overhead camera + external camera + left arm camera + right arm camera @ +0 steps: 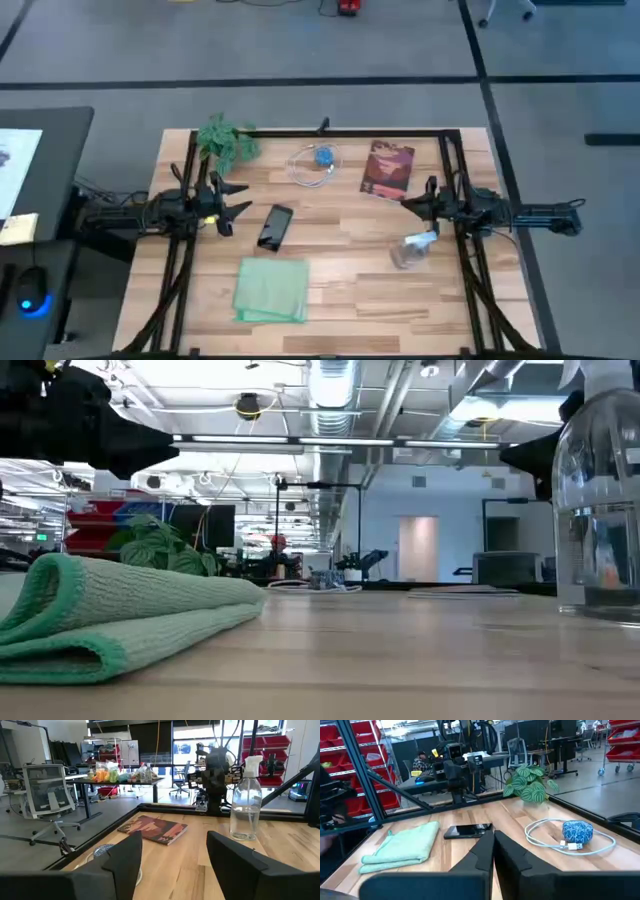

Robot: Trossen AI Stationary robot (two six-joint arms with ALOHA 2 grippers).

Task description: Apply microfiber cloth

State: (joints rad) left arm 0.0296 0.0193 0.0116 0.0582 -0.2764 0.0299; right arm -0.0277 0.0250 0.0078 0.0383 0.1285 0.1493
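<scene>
The pale mint-green microfiber cloth (271, 291) lies folded flat on the table near its front edge, left of centre; it also shows in the low view (120, 615) and the right wrist view (402, 846). A black phone (275, 226) lies just beyond it. My left gripper (238, 202) hovers open at the table's left side, beside the phone, touching nothing. My right gripper (408, 197) waits shut at the right side, above the table.
A clear spray bottle (415, 248) stands at the front right, close under my right arm. A reddish book (388, 168), a blue puck with a white cable (318, 164) and a leafy plant (226, 140) sit along the far side. A black frame borders the table.
</scene>
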